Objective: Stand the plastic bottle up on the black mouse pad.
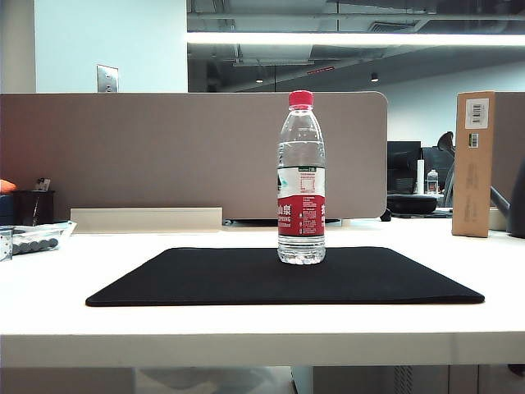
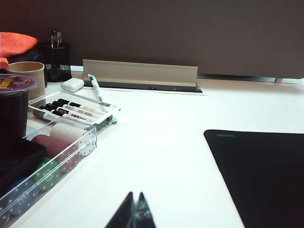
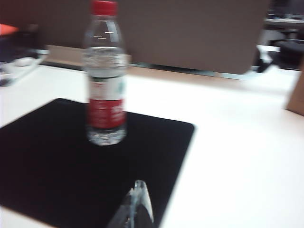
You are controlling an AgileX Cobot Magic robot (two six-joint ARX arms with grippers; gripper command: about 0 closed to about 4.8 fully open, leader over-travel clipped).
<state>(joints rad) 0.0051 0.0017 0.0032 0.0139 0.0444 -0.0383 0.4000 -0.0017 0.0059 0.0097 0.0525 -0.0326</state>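
Observation:
The plastic bottle (image 1: pixel 301 180), clear and ribbed with a red cap and a red, white and green label, stands upright on the black mouse pad (image 1: pixel 205 279), a little right of its middle. The right wrist view shows the same bottle (image 3: pixel 105 76) upright on the pad (image 3: pixel 57 166), apart from my right gripper (image 3: pixel 137 186), whose fingers are pressed together and empty over the pad's near part. My left gripper (image 2: pixel 135 195) is shut and empty above the white table, left of the pad's corner (image 2: pixel 266 175). Neither gripper shows in the exterior view.
A clear tray (image 2: pixel 61 137) with markers and coloured rolls, a cup (image 2: pixel 26 76) and a mesh pen holder (image 2: pixel 56 59) stand at the table's left. A cardboard box (image 1: pixel 474 164) stands at the back right. A grey partition (image 1: pixel 164 156) runs behind the table.

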